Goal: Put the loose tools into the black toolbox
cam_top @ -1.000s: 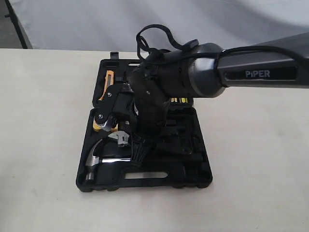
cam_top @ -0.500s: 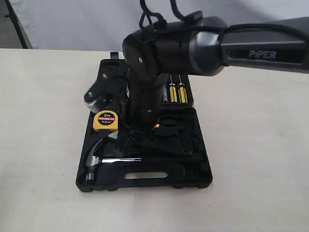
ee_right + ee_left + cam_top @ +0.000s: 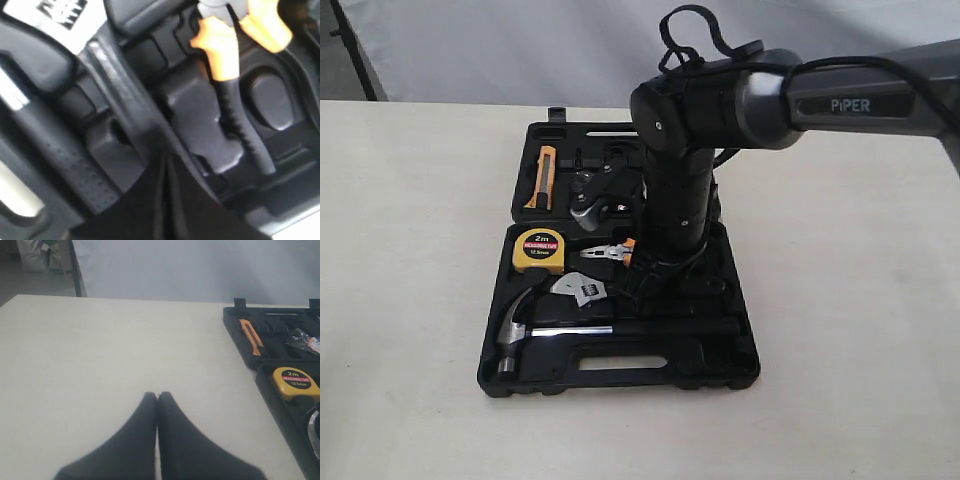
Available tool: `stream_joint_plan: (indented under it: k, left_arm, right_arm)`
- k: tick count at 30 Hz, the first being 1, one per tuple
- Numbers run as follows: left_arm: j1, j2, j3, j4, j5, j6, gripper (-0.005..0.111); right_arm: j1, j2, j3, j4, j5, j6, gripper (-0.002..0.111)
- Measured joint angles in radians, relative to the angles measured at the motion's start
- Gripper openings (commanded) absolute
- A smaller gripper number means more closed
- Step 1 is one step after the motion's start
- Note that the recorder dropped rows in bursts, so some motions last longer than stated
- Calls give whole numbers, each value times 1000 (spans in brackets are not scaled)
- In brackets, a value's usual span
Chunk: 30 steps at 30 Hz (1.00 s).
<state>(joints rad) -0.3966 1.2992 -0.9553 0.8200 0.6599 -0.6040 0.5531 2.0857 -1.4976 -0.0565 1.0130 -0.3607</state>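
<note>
**Right wrist view: clenched on nothing**

Right gripper (image 3: 163, 162) has its fingers pressed together with nothing between them. The tips are close by the black handle of the silver-headed adjustable wrench (image 3: 582, 290), which lies in the near half of the flat black moulded-plastic toolbox (image 3: 710, 374). Steel claw hammer with black handle (image 3: 610, 329) lies along the case's near edge, head at the near-left corner. Dark tape roll in clear plastic wrapper (image 3: 595, 212) sits in the far half, toward the left edge. Left gripper (image 3: 158, 396) — likewise clenched and empty — hangs over the bare cream table (image 3: 410, 250), off the case's left edge.
</note>
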Motion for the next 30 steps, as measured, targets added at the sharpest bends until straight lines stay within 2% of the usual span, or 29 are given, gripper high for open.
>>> stream_joint_plan:
  k: [8,18,30]
  left_arm:
    - [0,0,0,0,0,0,1]
    - [0,0,0,0,0,0,1]
    - [0,0,0,0,0,0,1]
  right_arm:
    - [0,-79,-23,31,-23,21,0]
    - [0,40,5,70,-51,29,0]
    - [0,-29,-40,91,-78,29,0]
